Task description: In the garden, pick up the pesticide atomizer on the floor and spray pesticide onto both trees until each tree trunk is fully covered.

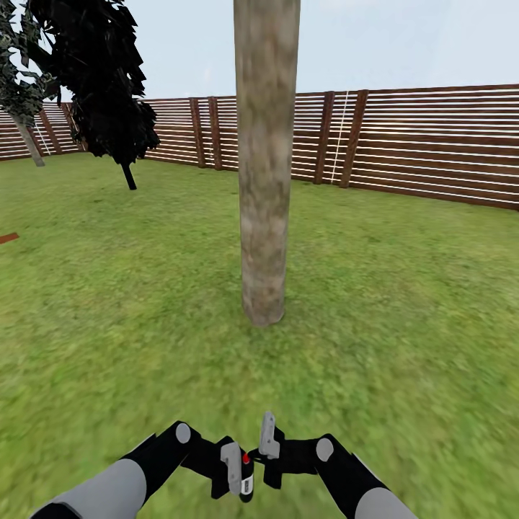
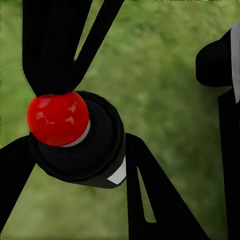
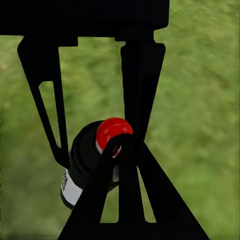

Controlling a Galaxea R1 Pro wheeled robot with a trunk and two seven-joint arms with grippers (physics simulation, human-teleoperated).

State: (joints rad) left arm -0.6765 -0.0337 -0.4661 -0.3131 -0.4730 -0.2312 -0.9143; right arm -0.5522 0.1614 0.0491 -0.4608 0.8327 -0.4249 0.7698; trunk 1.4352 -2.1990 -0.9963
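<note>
A thick pale mottled tree trunk [image 1: 265, 180] rises from the grass [image 1: 404, 303] straight ahead, a short way beyond my hands. My left gripper [image 1: 238, 476] is shut on the pesticide atomizer [image 1: 246, 484], a black bottle with a red round cap [image 2: 57, 117] and a white label. In the left wrist view its fingers [image 2: 150, 190] clamp the black body [image 2: 95, 150]. My right gripper [image 1: 268, 441] is shut, with its joined tips [image 3: 124, 142] resting against the red cap [image 3: 112, 130]. No spray shows.
A brown slat fence [image 1: 432, 144] closes the lawn behind the trunk. To the back left stands a near-black cypress [image 1: 108, 86], with a small leaning tree [image 1: 29, 144] beyond it. A brown strip [image 1: 7, 238] lies at the left edge. Open grass surrounds the trunk.
</note>
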